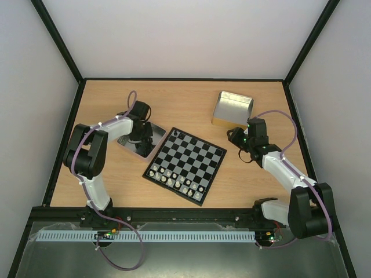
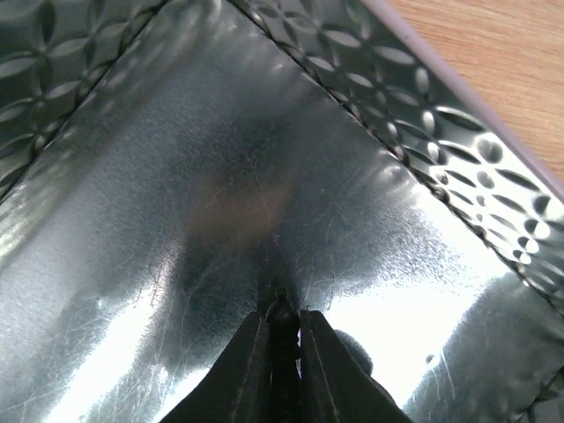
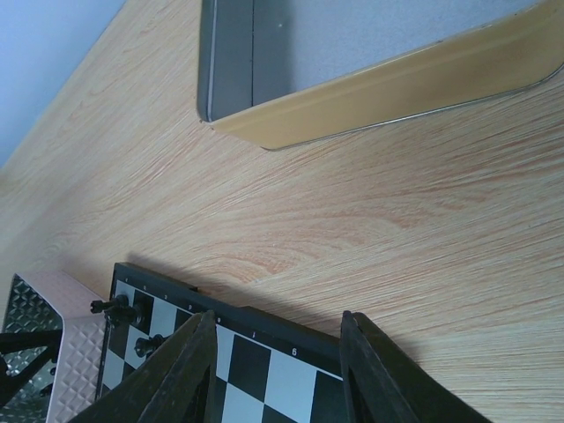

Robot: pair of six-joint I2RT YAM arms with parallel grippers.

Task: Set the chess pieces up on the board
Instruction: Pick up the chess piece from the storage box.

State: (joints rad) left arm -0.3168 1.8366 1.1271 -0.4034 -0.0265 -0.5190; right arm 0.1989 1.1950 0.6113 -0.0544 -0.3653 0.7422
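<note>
Left jaws closed inside metal tray point(image 2: 220, 150)

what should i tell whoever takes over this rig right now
Left end effector: shut inside the left metal tray, something small and dark at its tips, probably a black piece.
Right end effector: open, empty, above the board's right edge.
Done: pale pieces lined up along the near side; two black pieces at a far corner.
To do: the other black pieces.
</note>
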